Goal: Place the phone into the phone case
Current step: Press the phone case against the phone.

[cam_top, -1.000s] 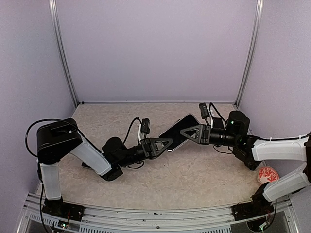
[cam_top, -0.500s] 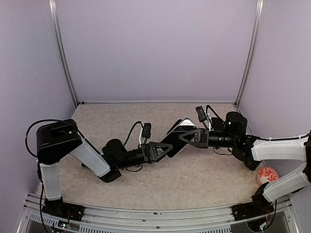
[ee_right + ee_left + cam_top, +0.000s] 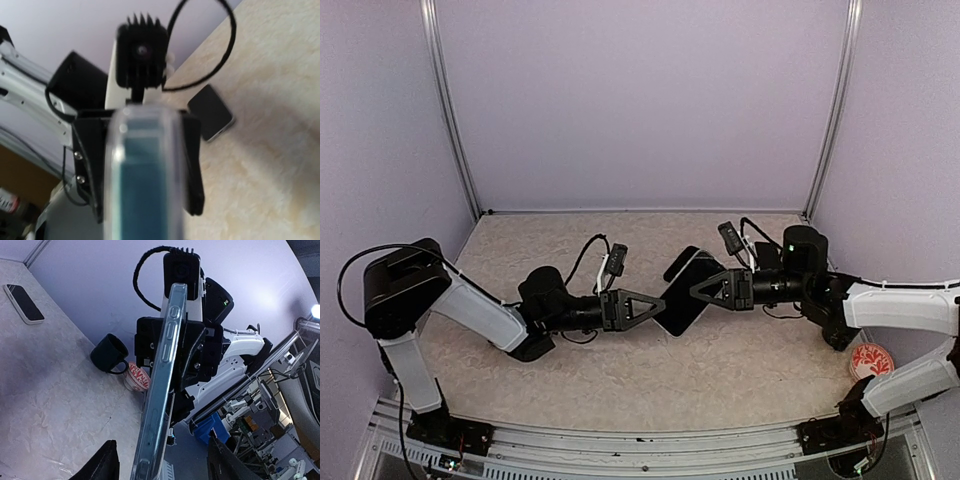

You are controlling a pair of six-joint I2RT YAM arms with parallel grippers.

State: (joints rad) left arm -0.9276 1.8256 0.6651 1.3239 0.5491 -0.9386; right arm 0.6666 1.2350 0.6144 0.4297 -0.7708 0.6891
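The pale translucent phone case (image 3: pixel 680 291) hangs above the table's middle, tilted on edge, with a black phone (image 3: pixel 676 300) seated in it. My right gripper (image 3: pixel 696 290) is shut on its right end. My left gripper (image 3: pixel 657 304) faces it from the left and is open. In the left wrist view the phone case (image 3: pixel 163 385) runs edge-on between my left gripper's (image 3: pixel 163 462) fingertips (image 3: pixel 104 463), touching neither. The right wrist view shows the phone case (image 3: pixel 142 175) close up and blurred, hiding the right fingers.
A second black phone (image 3: pixel 22 302) lies flat on the table, also seen in the right wrist view as the second phone (image 3: pixel 211 112). A dark green mug (image 3: pixel 108 354) and a red-patterned cup (image 3: pixel 871 360) stand by the right arm. Walls close in on three sides.
My left gripper has opened, let go of the phone case and pulled back to the left. The right gripper keeps the case and has turned it steeper on edge.
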